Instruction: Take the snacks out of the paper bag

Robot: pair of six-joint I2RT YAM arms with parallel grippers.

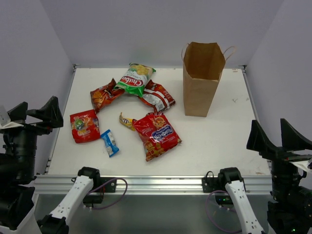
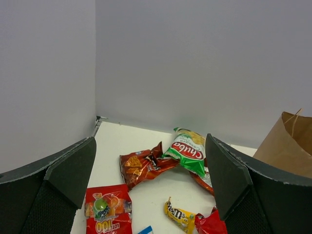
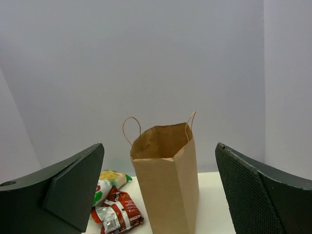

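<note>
The brown paper bag [image 1: 201, 78] stands upright and open at the back right; it also shows in the right wrist view [image 3: 165, 180]. Several snack packets lie on the table left of it: a green-white chip bag [image 1: 134, 79], a dark orange chip bag [image 1: 104, 94], a red-silver bag [image 1: 157, 95], a red packet [image 1: 84, 126], a large red chip bag [image 1: 156, 134], a yellow candy pack [image 1: 126, 121] and a blue bar [image 1: 109, 143]. My left gripper [image 1: 33, 117] is open and empty off the table's left edge. My right gripper [image 1: 279, 137] is open and empty at the near right.
The white table [image 1: 214, 141] has a raised rim and grey walls on three sides. Cables hang below the front rail [image 1: 146, 184] by the arm bases.
</note>
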